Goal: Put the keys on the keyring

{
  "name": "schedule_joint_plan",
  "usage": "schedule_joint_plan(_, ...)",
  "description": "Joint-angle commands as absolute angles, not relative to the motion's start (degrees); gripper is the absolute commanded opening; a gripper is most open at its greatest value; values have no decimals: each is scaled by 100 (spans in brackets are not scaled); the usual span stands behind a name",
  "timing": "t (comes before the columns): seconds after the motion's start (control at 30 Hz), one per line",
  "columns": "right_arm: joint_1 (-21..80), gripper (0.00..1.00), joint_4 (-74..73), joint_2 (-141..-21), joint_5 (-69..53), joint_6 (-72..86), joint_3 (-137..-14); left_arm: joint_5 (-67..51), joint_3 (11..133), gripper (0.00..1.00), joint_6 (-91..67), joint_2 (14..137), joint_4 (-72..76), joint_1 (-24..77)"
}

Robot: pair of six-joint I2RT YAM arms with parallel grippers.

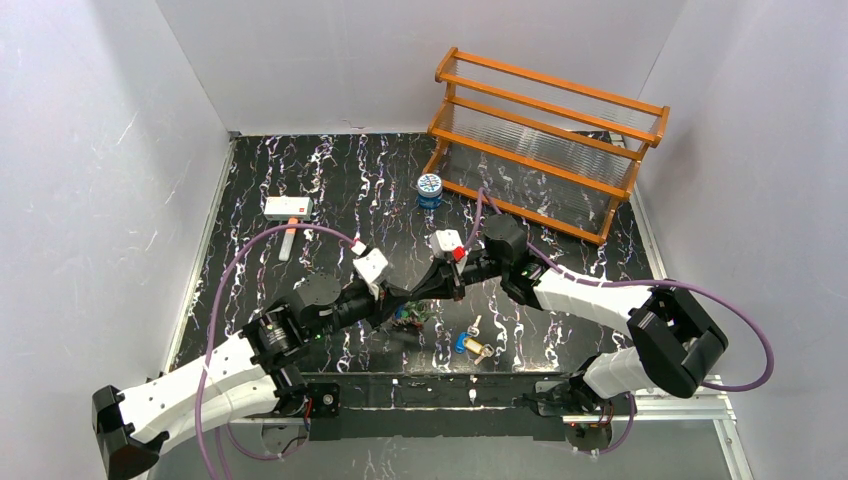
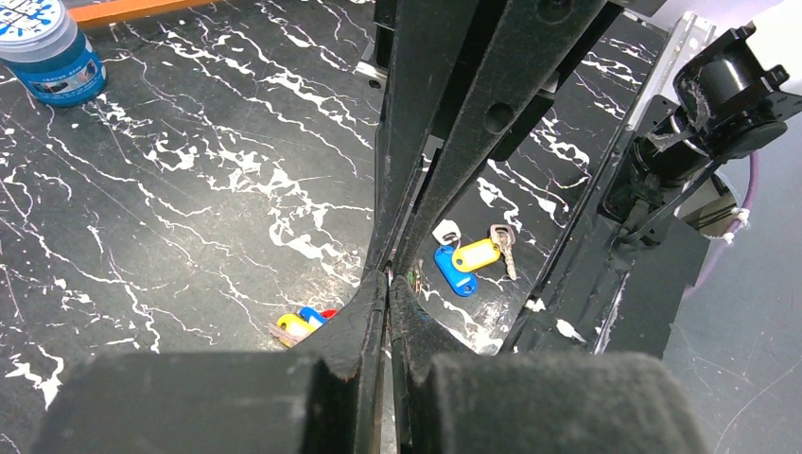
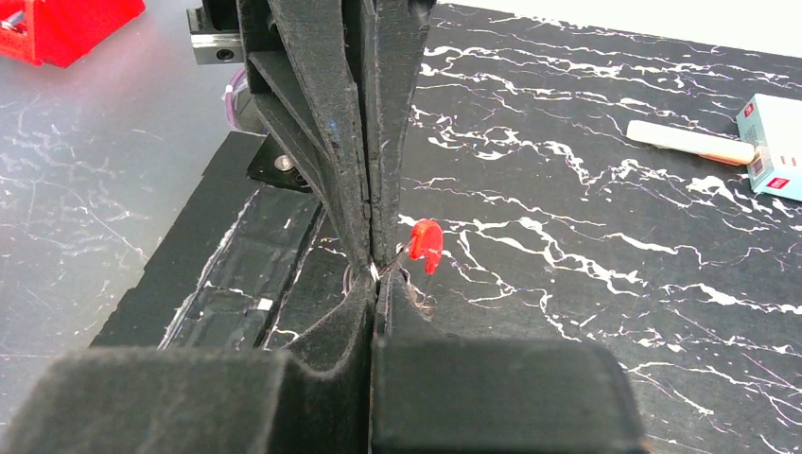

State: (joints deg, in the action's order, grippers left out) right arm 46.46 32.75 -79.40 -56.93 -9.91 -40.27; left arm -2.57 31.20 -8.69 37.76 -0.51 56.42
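Loose keys: blue, yellow and white heads and one plain silver key lie bunched on the table. They are near its front edge, a little right of the meeting fingertips, and neither arm touches them.
Table: black with white veining.
Second cluster: yellow, blue and red heads sit close together just below the left arm's fingers, as the left wrist view shows them. Whether they rest on the table or hang cannot be told.
Left gripper: the jaws are pressed fully together, tip to tip with the other arm's fingers. Anything caught between the pads is hidden.
Right gripper: the jaws are closed tight, with no gap showing, and the tips sit against the opposite tips above the table's front middle.
Keyring: only a short silvery glint shows, at the point where the two pairs of fingertips meet. The rest is hidden by the fingers, and which claw pinches it cannot be told.
Red key: its head sits just beside that meeting point; the blade is not visible.
White box: closed, at mid-table on the left, contents not visible. A pale stick lies just in front of it.
Tin: small, round and blue, standing upright with its patterned lid on, contents hidden. It is near the left end of the rack.
Rack: orange wooden frame with clear ribbed shelves, at the far right of the table.
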Motion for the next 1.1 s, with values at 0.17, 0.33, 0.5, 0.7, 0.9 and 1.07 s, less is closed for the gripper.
schedule_joint_plan(0.17, 4645, 1, 3103, -7577, -4731, -1240, -3891, 620, 3317, 45, -585, 3421, -384, 5660)
schedule_joint_plan(0.33, 4643, 1, 3203, -7329, -4635, -1272, -3707, 465, 3232, 56, -183, 3316, -550, 5660)
schedule_joint_plan(0.5, 4645, 1, 3072, -7277, -4854, -1318, -3674, -412, 3001, 54, 531, 3240, -378, 5660)
schedule_joint_plan(0.7, 4649, 1, 2989, -7265, -5045, -1301, -3711, -1148, 2704, 46, 1242, 3212, 208, 5666)
schedule_joint_plan(0.9, 4646, 1, 2968, -7247, -5088, -1274, -3744, -912, 2628, 36, 1330, 3436, 542, 5668)
schedule_joint_plan(1.07, 4647, 1, 2962, -7283, -5096, -1237, -3751, -828, 2539, 33, 1260, 3661, 827, 5667)
